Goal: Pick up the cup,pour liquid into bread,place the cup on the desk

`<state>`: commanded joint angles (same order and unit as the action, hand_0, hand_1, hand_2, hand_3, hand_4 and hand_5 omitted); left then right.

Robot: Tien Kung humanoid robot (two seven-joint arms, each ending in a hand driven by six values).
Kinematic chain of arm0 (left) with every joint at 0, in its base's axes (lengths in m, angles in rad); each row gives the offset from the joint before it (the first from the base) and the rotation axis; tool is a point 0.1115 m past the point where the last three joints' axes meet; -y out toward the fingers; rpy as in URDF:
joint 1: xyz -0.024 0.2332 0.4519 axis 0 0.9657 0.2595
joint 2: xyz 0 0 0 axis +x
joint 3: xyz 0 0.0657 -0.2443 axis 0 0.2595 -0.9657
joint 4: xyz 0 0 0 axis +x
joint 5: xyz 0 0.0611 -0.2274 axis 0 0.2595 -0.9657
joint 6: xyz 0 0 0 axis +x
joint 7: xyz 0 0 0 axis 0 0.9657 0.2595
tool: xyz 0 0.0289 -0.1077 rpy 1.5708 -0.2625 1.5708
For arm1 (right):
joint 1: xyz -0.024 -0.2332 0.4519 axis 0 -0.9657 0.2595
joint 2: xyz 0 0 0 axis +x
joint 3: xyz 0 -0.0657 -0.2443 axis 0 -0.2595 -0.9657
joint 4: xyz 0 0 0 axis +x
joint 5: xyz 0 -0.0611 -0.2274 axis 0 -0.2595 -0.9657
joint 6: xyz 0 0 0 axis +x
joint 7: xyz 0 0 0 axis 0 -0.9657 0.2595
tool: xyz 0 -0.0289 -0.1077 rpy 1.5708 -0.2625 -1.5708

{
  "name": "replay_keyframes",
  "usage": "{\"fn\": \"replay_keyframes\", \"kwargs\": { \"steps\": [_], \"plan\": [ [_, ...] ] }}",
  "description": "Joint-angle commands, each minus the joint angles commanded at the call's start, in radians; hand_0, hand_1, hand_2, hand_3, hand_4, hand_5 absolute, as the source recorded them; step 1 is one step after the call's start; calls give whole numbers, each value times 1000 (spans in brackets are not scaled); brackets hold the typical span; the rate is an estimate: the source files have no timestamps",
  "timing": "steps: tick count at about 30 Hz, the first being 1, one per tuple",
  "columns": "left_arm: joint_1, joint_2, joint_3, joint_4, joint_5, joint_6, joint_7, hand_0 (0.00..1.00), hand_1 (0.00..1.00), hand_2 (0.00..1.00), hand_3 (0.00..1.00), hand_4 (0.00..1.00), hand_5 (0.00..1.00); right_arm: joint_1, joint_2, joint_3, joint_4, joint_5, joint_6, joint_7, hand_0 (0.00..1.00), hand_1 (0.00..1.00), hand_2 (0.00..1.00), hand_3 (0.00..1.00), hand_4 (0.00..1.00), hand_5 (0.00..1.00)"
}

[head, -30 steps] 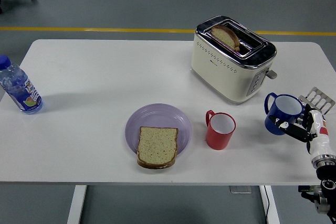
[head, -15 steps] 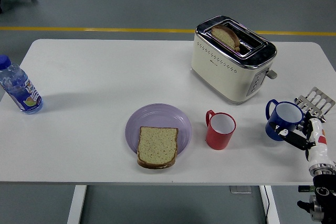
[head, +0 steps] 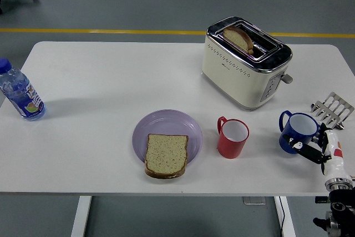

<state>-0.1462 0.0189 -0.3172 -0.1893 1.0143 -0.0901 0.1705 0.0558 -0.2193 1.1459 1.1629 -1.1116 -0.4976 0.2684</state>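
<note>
Over at the right side of the white surface (head: 111,76), a dark blue cup (head: 297,132) is held upright by the right hand, its inside pale and its loop handle turned to the left. Whether anything is in it cannot be made out. The right hand (head: 313,149) comes up from the lower right corner, a black and white hand with a red mark on the wrist part; its dark fingers (head: 304,147) lie against the cup's near right wall. They grip the cup.

Left of the blue cup, apart from it, a red cup (head: 232,137) with a white inside stands upright, handle to the left. Just beside that, further left, a lilac plate (head: 166,126) carries a square slice of brown bread (head: 166,155), which overhangs the plate's near rim. Behind the two cups a cream toaster (head: 244,62) with a chrome top holds another slice of toast (head: 239,39) in one slot. A metal toast rack (head: 331,109) sits near the right edge, just behind the blue cup. Far to the left, a clear water bottle (head: 19,92) with a blue cap stands by the edge.
</note>
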Motion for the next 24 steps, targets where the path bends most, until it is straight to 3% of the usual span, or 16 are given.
{"fn": "replay_keyframes", "kwargs": {
  "steps": [24],
  "plan": [
    [-3, 0, 0, -1, 1, -2, 0, 668, 735, 736, 626, 393, 998, 8, 6, -16, -43, -15, 31, -10, 535, 418, 534, 560, 672, 2]
  ]
}}
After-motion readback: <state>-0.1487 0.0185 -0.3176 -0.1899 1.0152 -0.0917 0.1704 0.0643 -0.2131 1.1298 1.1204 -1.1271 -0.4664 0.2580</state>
